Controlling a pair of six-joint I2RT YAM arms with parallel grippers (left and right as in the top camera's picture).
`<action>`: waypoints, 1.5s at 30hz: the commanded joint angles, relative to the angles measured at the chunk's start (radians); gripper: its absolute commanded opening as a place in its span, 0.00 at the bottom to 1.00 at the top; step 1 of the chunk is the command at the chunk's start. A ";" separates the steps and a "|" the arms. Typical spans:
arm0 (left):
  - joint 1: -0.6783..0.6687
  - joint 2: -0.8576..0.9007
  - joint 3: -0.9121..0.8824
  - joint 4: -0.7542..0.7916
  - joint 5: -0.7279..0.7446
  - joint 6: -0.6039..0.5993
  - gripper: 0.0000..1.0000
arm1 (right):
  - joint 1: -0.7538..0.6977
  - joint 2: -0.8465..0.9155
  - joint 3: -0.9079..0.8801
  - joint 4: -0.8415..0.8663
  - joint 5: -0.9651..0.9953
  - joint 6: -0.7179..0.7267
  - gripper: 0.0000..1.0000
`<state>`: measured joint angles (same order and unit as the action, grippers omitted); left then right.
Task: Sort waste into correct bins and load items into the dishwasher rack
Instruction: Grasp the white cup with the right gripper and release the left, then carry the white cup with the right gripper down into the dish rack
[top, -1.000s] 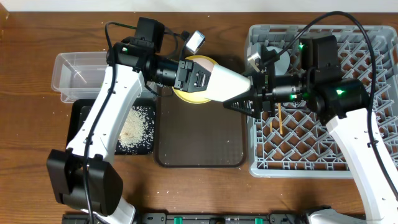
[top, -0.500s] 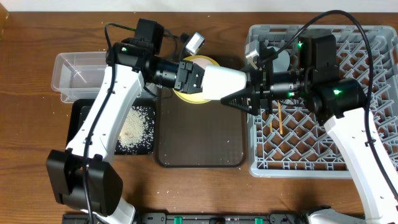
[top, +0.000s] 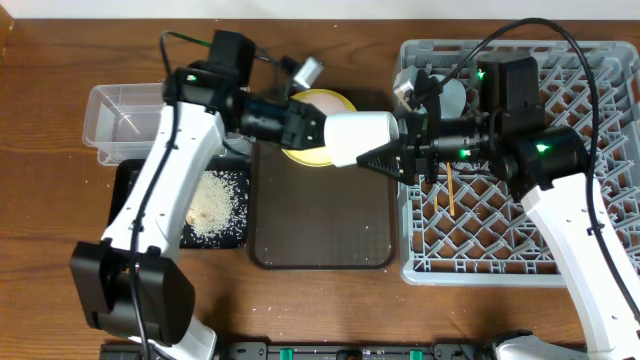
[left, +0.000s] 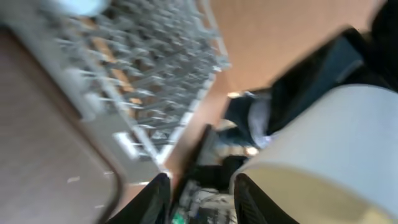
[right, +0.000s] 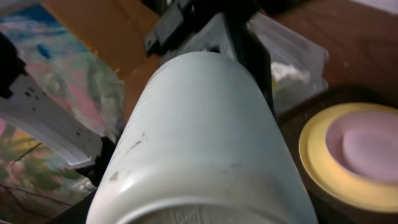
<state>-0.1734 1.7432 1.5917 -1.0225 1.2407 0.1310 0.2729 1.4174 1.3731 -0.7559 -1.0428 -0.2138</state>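
Handing a white cup (top: 362, 135) across in mid-air, arm to arm

Closest to the right wrist lens, the cup lies on its side with its base toward the camera, and its faintly ribbed wall fills the view. From overhead, the right end effector (top: 390, 140) straddles that base end, its fingers apparently clamped on it. The left end effector (left: 202, 199) stands parted at the mouth end with nothing in its gap. The cup hangs over the brown tray (top: 320, 230), clear of the counter (top: 60, 300). It looks light, rigid and smooth, so it would likely twist or slip in a shallow pinch and chip if dropped. A hold across the wall near the base, or over the rim, seems surest. Just beyond sits the yellow plate (top: 325, 98), not yet loaded. Farther right, the dishwasher rack (top: 470, 250) holds a wooden chopstick (top: 451, 190). Farther left, rice (top: 220, 200) lies in the black tray (top: 215, 243), with the clear tub (top: 110, 110) behind it
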 joint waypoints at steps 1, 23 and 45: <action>0.063 0.002 -0.002 -0.001 -0.106 0.002 0.39 | 0.013 -0.005 0.013 -0.029 0.090 0.000 0.25; 0.164 0.002 -0.002 -0.017 -0.603 0.003 0.86 | 0.011 -0.005 0.012 -0.378 1.201 0.360 0.12; 0.164 0.002 -0.002 -0.016 -0.611 0.003 0.94 | -0.003 0.043 -0.103 -0.344 1.078 0.412 0.10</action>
<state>-0.0113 1.7432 1.5917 -1.0370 0.6426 0.1314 0.2718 1.4525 1.3033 -1.1141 0.0830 0.1791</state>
